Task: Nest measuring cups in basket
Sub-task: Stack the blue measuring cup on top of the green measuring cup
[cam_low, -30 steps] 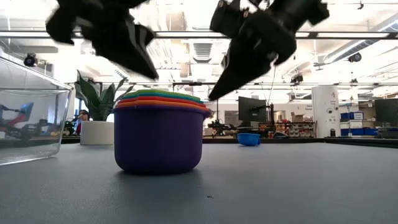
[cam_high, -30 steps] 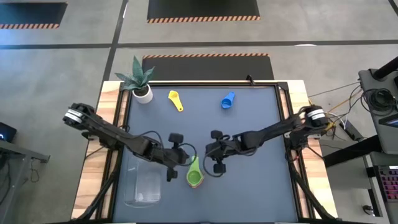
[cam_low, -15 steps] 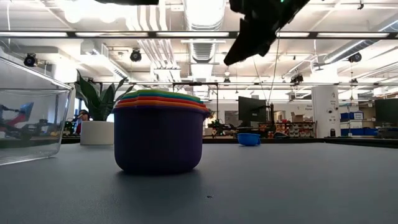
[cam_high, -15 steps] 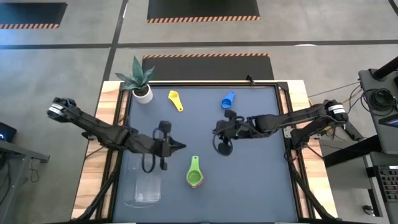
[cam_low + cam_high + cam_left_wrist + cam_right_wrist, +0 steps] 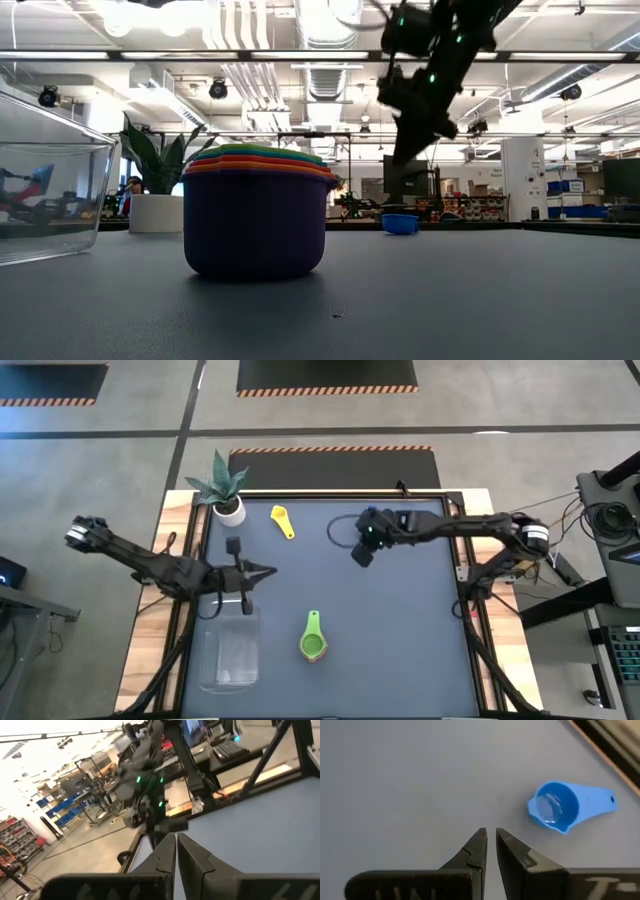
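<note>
While my right gripper [image 5: 490, 836] hovers, jaws together, near one blue cup [image 5: 554, 813] at twelve o'clock, I count one yellow cup [image 5: 283, 520], one nested stack [image 5: 313, 640], and one basket [image 5: 228, 650] at seven; left gripper [image 5: 176, 843] closed.

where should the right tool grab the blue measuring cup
By its short flat handle, coming straight down from above. The blue measuring cup sits upright on the table, bowl opening up, with the handle sticking out sideways, clear of everything else. The right tool hovers beside it, nearly shut, so it likely must open first.
</note>
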### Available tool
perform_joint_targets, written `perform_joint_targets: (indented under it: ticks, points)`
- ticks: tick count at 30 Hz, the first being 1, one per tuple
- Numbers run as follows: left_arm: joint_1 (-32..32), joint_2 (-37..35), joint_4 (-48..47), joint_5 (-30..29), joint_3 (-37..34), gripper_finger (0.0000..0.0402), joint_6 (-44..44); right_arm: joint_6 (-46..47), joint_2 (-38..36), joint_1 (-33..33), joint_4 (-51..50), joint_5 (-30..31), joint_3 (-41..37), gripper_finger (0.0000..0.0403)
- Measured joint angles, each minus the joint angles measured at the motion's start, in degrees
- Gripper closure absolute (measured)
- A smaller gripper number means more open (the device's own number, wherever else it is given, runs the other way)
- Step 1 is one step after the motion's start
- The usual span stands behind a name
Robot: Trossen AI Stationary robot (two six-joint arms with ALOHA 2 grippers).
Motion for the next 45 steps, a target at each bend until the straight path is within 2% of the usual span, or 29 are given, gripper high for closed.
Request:
perform_joint_targets:
  ticks: [2, 10, 22, 29, 38, 45]
  points:
    - [0.00, -1.19, -0.04, 0.00, -0.41, 0.0402, -0.36, -0.31, 1.36, -2.66, 0.16, -1.52, 0.00, 0.0375]
    - [0.00, -2.14, -0.12, 0.07, -0.81, 0.0402, -0.54, 0.22, 5.84, -9.19, 0.08, -1.41, 1.72, 0.0366]
    - [0.00, -1.59, -0.09, 0.13, -0.77, 0.0402, -0.32, -4.19, 15.63, -11.24, -0.42, -1.53, 9.56, 0.0247]
    - [0.00, -1.59, -0.09, 0.15, -0.77, 0.0402, -0.30, -4.23, 18.74, -11.22, -1.99, -1.53, 11.51, 0.0215]
    - [0.00, -1.59, -0.09, 0.15, -0.77, 0.0402, -0.30, -4.24, 21.84, -11.17, -1.70, -1.07, 11.33, 0.0233]
    - [0.00, -1.59, -0.09, 0.15, -0.77, 0.0402, -0.28, -4.23, 22.17, -11.17, -1.69, -1.07, 11.28, 0.0306]
